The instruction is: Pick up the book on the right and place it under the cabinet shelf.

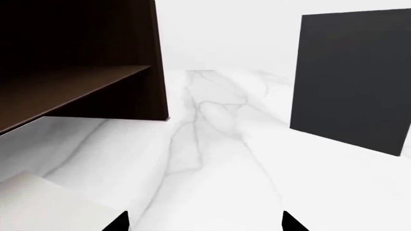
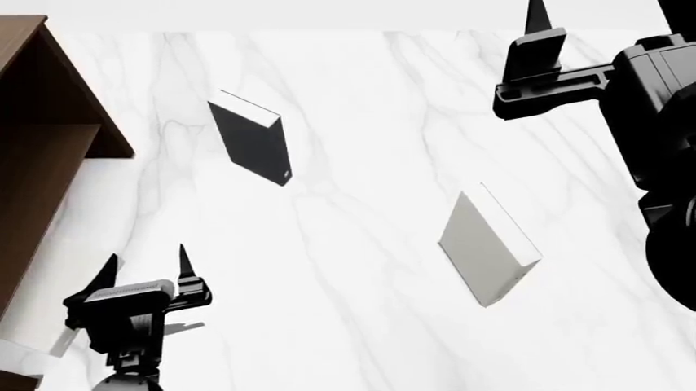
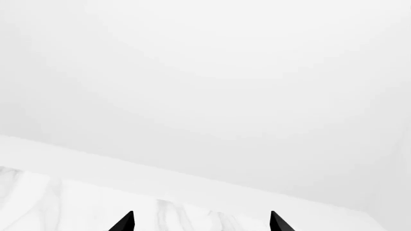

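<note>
The book [image 2: 487,244], pale grey-white with white page edges, stands on the marble table at the right of the head view. The cabinet shelf [image 2: 44,147] is dark brown with an open front, at the far left; it also shows in the left wrist view [image 1: 77,53]. My left gripper [image 2: 147,265] is open and empty, low at the left near the cabinet, far from the book; its tips show in the left wrist view [image 1: 205,222]. My right gripper [image 2: 604,20] is open and empty, raised at the far right beyond the book, and looks past the table's far edge [image 3: 201,222].
A black book [image 2: 253,140] stands upright at the middle left, also in the left wrist view [image 1: 352,77]. A pale flat thing, perhaps another book [image 1: 45,204], lies by the cabinet's foot close to my left gripper. The table is white marble [image 2: 348,326].
</note>
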### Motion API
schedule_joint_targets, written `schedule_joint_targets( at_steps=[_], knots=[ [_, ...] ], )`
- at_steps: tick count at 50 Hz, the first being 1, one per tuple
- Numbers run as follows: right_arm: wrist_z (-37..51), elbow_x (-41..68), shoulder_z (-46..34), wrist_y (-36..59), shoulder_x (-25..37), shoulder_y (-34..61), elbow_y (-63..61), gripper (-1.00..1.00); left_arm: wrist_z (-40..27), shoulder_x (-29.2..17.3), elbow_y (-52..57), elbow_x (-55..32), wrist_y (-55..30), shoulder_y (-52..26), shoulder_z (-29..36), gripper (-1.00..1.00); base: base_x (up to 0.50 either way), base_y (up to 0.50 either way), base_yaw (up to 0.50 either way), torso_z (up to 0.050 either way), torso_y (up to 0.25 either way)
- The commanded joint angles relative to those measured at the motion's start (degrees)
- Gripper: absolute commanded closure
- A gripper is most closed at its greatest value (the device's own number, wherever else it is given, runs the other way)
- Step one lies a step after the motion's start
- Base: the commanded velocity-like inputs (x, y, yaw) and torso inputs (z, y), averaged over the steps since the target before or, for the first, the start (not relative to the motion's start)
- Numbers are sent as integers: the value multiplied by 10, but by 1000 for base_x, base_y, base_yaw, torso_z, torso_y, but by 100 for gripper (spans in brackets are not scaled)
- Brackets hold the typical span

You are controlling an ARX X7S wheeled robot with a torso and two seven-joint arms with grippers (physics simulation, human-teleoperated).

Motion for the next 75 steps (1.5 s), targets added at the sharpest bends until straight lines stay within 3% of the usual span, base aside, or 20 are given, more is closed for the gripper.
schedule_joint_targets(
  at_steps=[1,75],
  knots=[
    [1,4,2,4,1,5,-5,-100,-134,-28,-91,-29,-56,19,-62,-100,0,0,0,0,0],
    [8,7,17,23,-5,0,-9,-100,-153,-83,-144,-46,-75,3,-108,-100,0,0,0,-2,-6]
  ],
)
